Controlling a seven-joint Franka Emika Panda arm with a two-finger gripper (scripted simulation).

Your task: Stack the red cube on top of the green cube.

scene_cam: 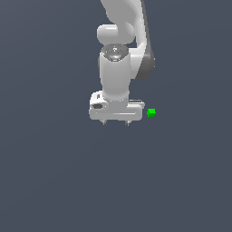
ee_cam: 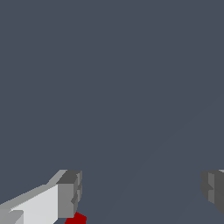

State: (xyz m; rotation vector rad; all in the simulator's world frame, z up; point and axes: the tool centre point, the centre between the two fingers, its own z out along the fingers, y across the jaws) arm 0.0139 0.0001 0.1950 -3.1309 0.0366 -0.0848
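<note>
the gripper (ee_cam: 140, 192) hangs with jaws spread wide, empty. the red cube (ee_cam: 76, 218) peeks out by one finger (ee_cam: 69, 192), not between the jaws (approach step, i judge). next: centre over it, descend, pinch. the green cube (scene_cam: 151, 112) waits beside the gripper.

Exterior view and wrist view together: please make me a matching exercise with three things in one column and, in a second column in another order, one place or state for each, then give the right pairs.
Column one:
1. green cube
2. red cube
3. gripper

Column two:
A. open, fingers far apart
B. seen only in the wrist view, close by one finger
C. on the exterior view's right of the gripper

Right pairs: 1-C, 2-B, 3-A
</note>
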